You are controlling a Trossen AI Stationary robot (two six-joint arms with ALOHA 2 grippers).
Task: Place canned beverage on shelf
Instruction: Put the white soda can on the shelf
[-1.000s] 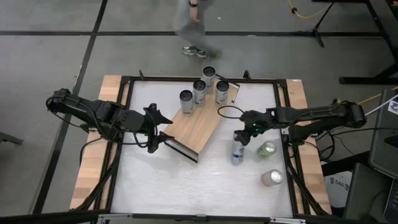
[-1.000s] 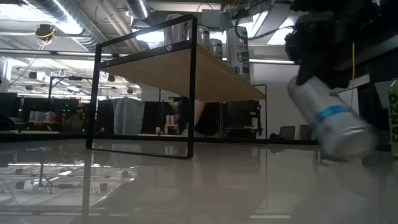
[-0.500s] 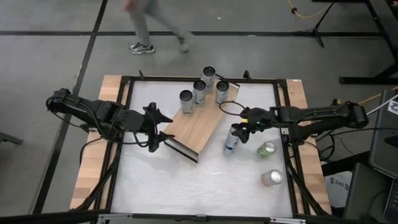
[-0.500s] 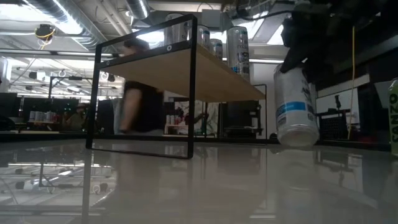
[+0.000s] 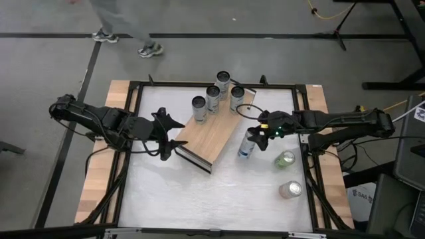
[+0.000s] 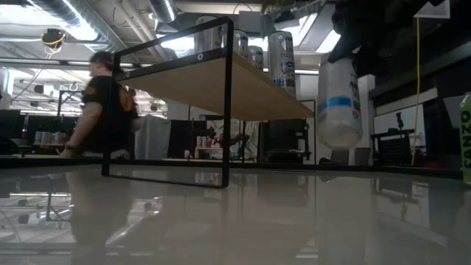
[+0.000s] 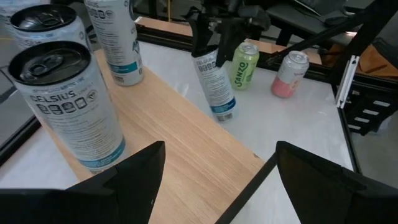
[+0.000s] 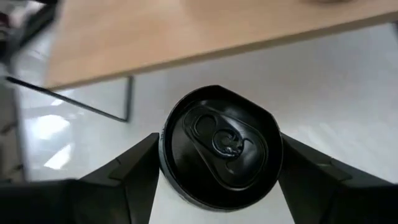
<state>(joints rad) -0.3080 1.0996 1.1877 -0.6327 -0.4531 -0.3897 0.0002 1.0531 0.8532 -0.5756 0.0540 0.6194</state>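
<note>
The right pincer [image 5: 257, 135] grips a white can with a blue band [image 5: 246, 145] by its top end, its two fingers [image 8: 121, 177] pressed against opposite sides of the black lid. The can hangs clear of the white worktop [image 5: 219, 196]; in the low view its base [image 6: 338, 144] floats above the glossy surface. Its long axis stands near upright with a slight lean, lid end up in the pincer and base down. Seen from the left wrist, the same can [image 7: 216, 85] tilts with its top toward the right arm and its bottom rim close beside the long edge of the shelf [image 5: 211, 135], though whether the two touch cannot be told.

The shelf is a light-wood board on a black frame, lying at an angle across the middle of the worktop. Four cans [image 5: 214, 97] stand upright on its far end, clustered together; the nearest one to the left wrist camera reads CELSIUS [image 7: 68, 111].

The left pincer [image 5: 169, 135] hovers by the near end of the shelf with its fingers spread wide and nothing between them.

On the worktop to the right of the held can, a green can [image 5: 285, 159] lies apart, and a pink can [image 5: 290, 190] sits nearer the front edge. A person [image 6: 103, 110] walks on the floor beyond the worktop.
</note>
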